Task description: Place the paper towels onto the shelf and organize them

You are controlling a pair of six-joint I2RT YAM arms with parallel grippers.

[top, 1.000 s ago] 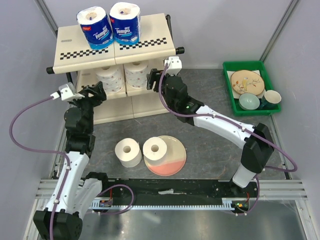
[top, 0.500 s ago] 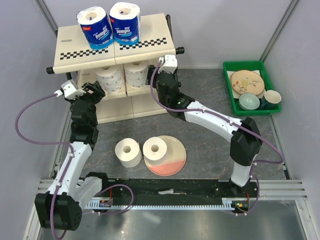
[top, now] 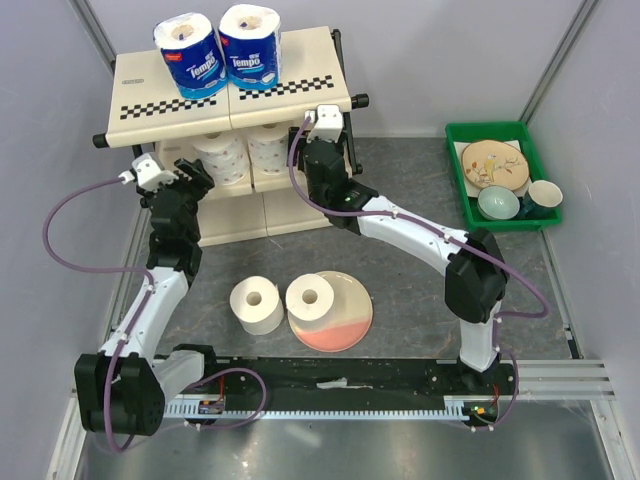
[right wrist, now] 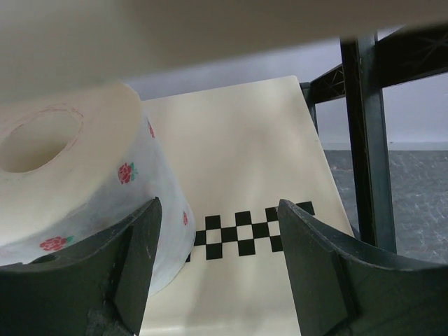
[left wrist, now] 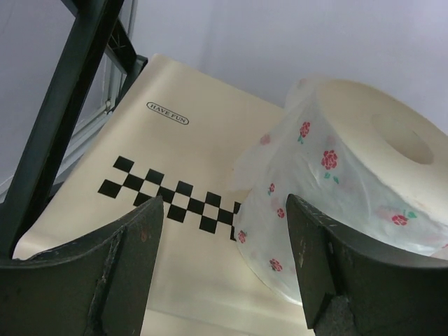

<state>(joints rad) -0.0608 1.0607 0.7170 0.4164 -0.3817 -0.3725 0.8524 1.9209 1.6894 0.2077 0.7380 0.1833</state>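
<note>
The shelf (top: 140, 110) stands at the back left. Two blue-wrapped paper towels (top: 190, 55) (top: 250, 45) sit on its top tier, and two unwrapped rolls (top: 222, 155) (top: 270, 148) on its middle tier. Another roll (top: 257, 303) stands on the table, with one more (top: 311, 298) on a pink plate. My left gripper (top: 198, 172) (left wrist: 224, 203) is open at the middle tier's left front; the rose-printed roll (left wrist: 336, 189) is beside its right finger. At the same tier's right front my right gripper (top: 300, 152) (right wrist: 218, 204) is open, with a rose-printed roll (right wrist: 77, 189) by its left finger.
A green tray (top: 490, 127) holding a plate, a bowl and a cup sits at the back right. The pink-and-cream plate (top: 345, 315) lies in the middle of the table. Black frame tubes (left wrist: 63, 119) (right wrist: 367, 140) of the shelf stand close beside each gripper.
Both arms have stretched further toward the shelf, bringing their grippers up to the middle tier. The rolls on that tier have moved slightly.
</note>
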